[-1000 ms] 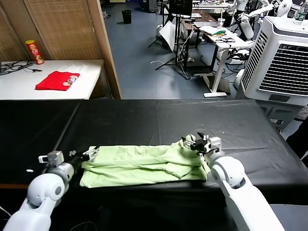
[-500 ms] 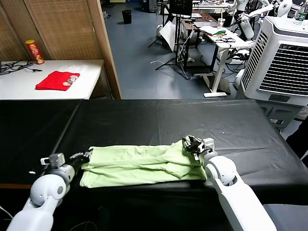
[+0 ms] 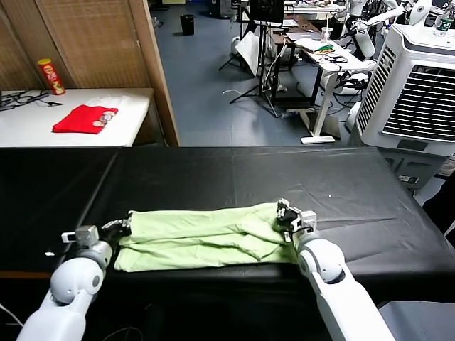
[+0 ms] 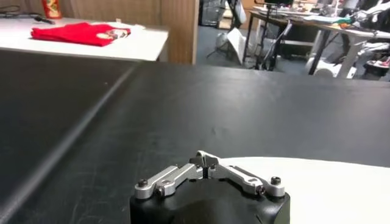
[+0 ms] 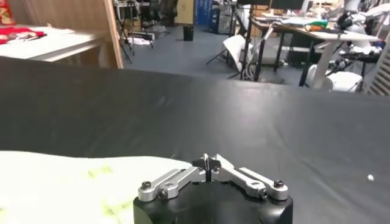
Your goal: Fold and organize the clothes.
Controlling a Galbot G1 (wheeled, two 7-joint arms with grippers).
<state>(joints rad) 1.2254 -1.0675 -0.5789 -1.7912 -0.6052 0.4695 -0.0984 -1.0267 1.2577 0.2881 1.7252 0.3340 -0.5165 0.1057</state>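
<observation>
Stretched along the black table (image 3: 213, 170), the pale green shirt (image 3: 202, 236) is pinched at each end by the closed left gripper (image 3: 122, 227) and right gripper (image 3: 284, 212), and a joint release is judged due next.

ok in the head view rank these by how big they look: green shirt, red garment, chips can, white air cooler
1. green shirt and white air cooler: look alike, and the cooler is cut off
3. red garment
4. chips can
</observation>
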